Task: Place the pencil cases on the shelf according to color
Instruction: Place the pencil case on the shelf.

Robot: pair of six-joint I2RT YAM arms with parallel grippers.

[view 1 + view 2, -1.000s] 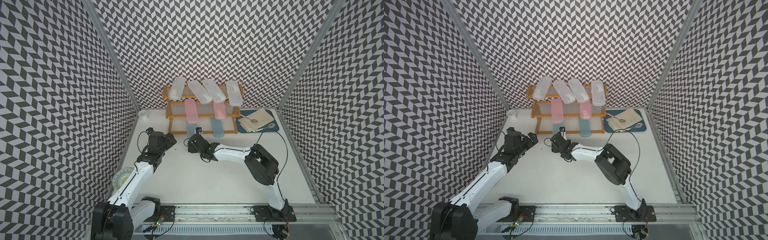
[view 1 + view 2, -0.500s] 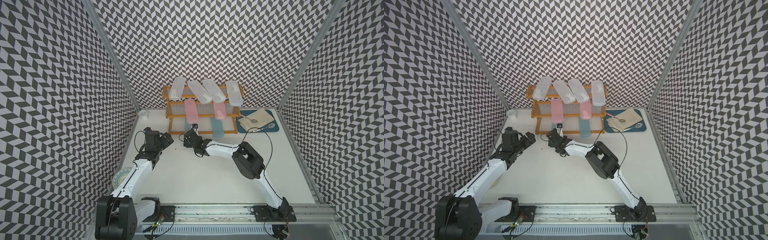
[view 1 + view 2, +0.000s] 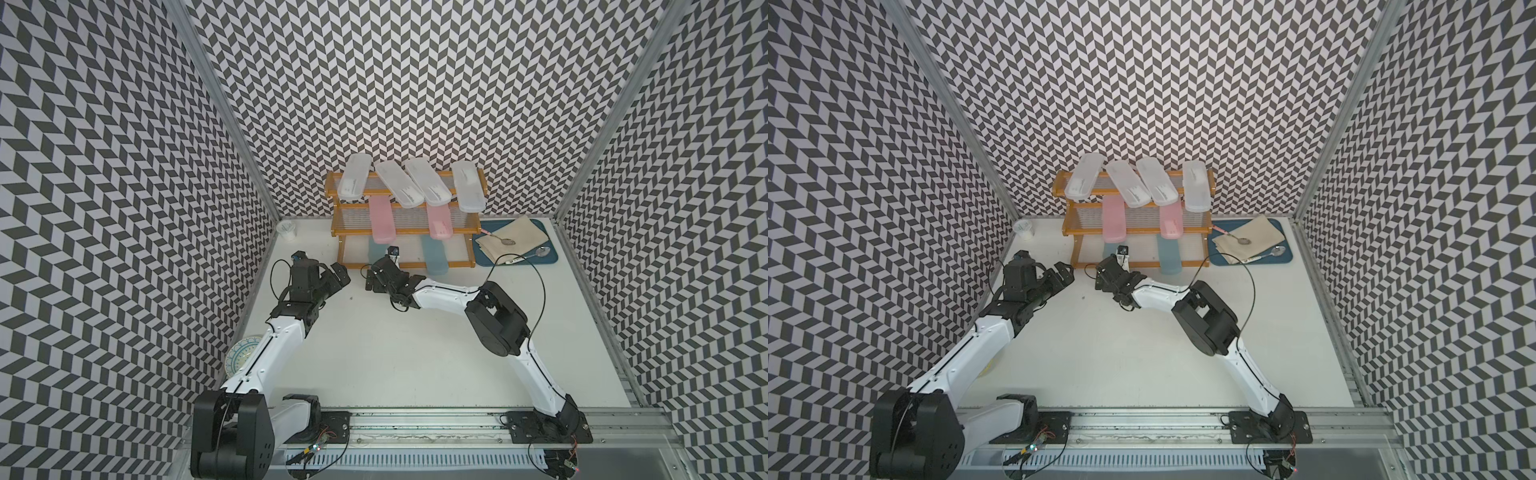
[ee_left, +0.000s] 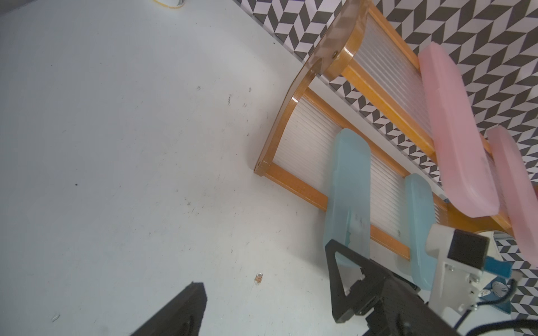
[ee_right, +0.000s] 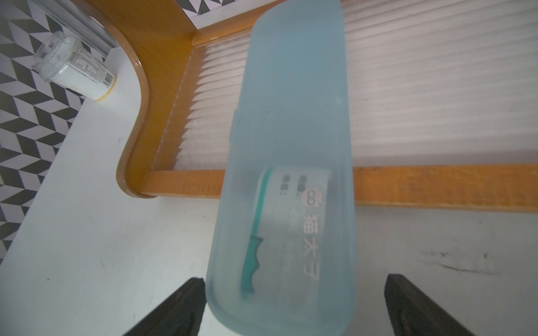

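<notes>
**Right gripper stands open around a teal case on the bottom tier**

A white table [image 3: 415,353], lightly scuffed, is boxed in by walls [image 3: 415,83] papered in a black-and-white chevron. The shelf [image 3: 411,264] stands against the back wall.

The right arm reaches low across the table from its base at the front, elbow bent up. Its forearm is stretched toward the shelf's bottom tier. The right gripper [image 5: 288,291] has its fingers spread wide. The near end of a teal case [image 5: 291,116] lies between them, not clamped. The rest of that case runs ahead of the gripper, across the front rail and onto the mesh.

A second teal case [image 3: 434,257] lies further along the same tier, toward the blue tray [image 3: 548,257] and its cloth [image 3: 513,241]. Above the gripper, two pink cases [image 3: 381,220] sit on the middle tier. Four frosted white cases [image 3: 399,185] sit on the top one.

The left arm stretches forward along the side wall. The left gripper [image 3: 341,277] is spread open over bare table, holding nothing, just short of the shelf's corner. A small cup [image 3: 286,229] stands beyond it, and a plate [image 3: 239,357] lies back beside its forearm.
</notes>
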